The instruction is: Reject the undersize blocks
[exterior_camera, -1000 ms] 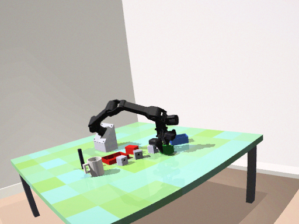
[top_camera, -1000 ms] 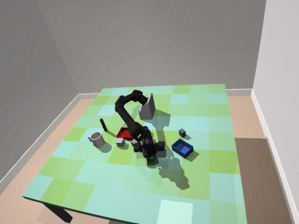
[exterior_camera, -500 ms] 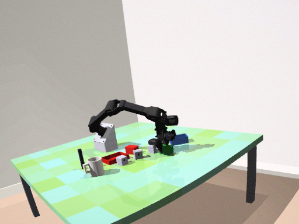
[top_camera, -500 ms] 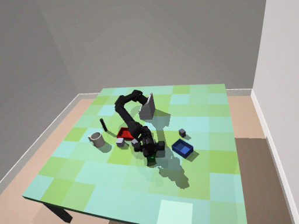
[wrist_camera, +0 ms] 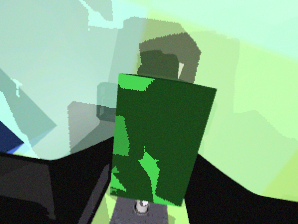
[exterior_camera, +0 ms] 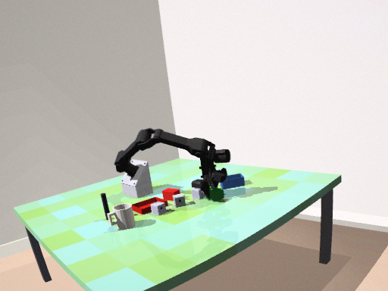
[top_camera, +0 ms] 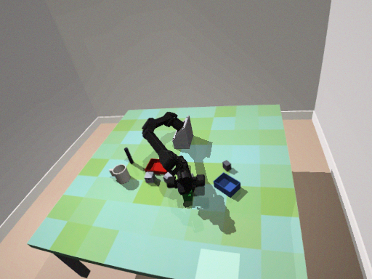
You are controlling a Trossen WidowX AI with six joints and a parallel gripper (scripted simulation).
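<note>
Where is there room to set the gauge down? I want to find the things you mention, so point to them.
In the top view, one broad patch lies between the mug [top_camera: 123, 175] [exterior_camera: 125, 219] and the table's [top_camera: 91, 214] [exterior_camera: 72, 246] [wrist_camera: 265, 45] lower edge; another, between the blue tray [top_camera: 222, 189] [exterior_camera: 232, 183] [wrist_camera: 7, 139] and right edge. It is crowded by the red tray [top_camera: 155, 167] [exterior_camera: 148, 207]: two steel blocks [top_camera: 150, 177] [exterior_camera: 158, 208] beside it, the tool [top_camera: 187, 192] [exterior_camera: 209, 192] [wrist_camera: 152, 141] close by.
</note>
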